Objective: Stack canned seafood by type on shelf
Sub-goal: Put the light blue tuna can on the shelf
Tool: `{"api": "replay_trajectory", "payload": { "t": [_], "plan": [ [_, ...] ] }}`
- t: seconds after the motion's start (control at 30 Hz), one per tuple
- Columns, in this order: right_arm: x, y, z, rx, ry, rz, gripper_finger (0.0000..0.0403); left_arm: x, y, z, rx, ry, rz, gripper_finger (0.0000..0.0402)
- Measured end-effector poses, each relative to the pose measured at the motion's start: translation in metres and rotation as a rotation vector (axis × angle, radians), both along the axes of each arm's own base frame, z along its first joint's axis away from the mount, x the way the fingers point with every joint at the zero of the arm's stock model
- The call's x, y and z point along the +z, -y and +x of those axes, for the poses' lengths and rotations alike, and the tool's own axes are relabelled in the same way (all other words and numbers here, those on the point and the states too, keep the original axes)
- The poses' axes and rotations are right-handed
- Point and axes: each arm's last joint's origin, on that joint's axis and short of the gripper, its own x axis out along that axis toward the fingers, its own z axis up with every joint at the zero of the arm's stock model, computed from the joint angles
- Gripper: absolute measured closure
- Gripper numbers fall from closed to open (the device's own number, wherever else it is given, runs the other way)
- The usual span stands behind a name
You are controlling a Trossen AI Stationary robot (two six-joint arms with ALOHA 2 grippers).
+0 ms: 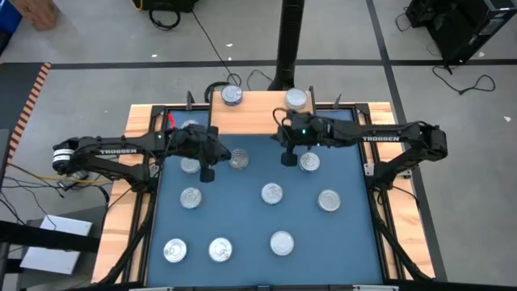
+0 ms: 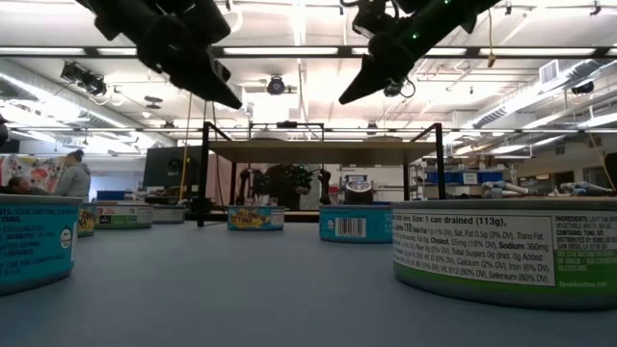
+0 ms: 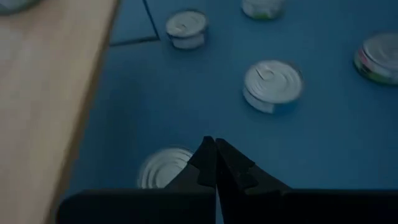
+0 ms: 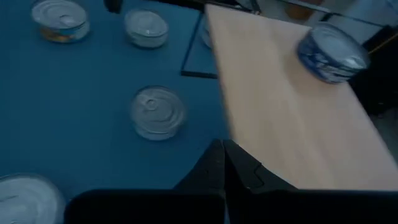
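You get bright ceiling strip lights (image 2: 318,39) glaring across the low view's top; both wrist views look dim and soft.

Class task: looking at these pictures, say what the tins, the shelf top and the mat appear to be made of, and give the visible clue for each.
Tins: probably metal; shiny silver lids with pull tabs, printed paper-like side labels.
Shelf top: looks like light wood or a wood-look board; pale, matte tan surface; its legs look like thin black metal.
Mat: uncertain, perhaps fabric or foam; flat, dull blue, no glare.
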Motion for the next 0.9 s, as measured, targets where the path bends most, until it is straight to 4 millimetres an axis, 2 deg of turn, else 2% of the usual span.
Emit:
{"api": "replay_trajectory", "payload": {
  "t": [0.2, 0.5, 0.7, 0.9],
  "plan": [
    [-0.017, -0.034, 0.002, 0.014, 0.031, 0.013, 0.0403, -0.007, 0.022, -0.002, 0.069, -0.091, 0.016, 0.0401],
    [-0.041, -0.082, -0.003, -0.004, 0.056, 0.064, 0.04, -0.022, 0.06, -0.019, 0.231, -0.287, -0.138, 0.0398],
    [-0.041, -0.113, -0.006, 0.018, 0.076, 0.109, 0.0399, -0.024, 0.089, -0.027, 0.199, -0.323, -0.211, 0.0391],
    [-0.042, -0.139, -0.011, 0.081, 0.068, 0.199, 0.0398, -0.024, 0.112, -0.034, 0.099, -0.336, -0.206, 0.039]
  ]
}}
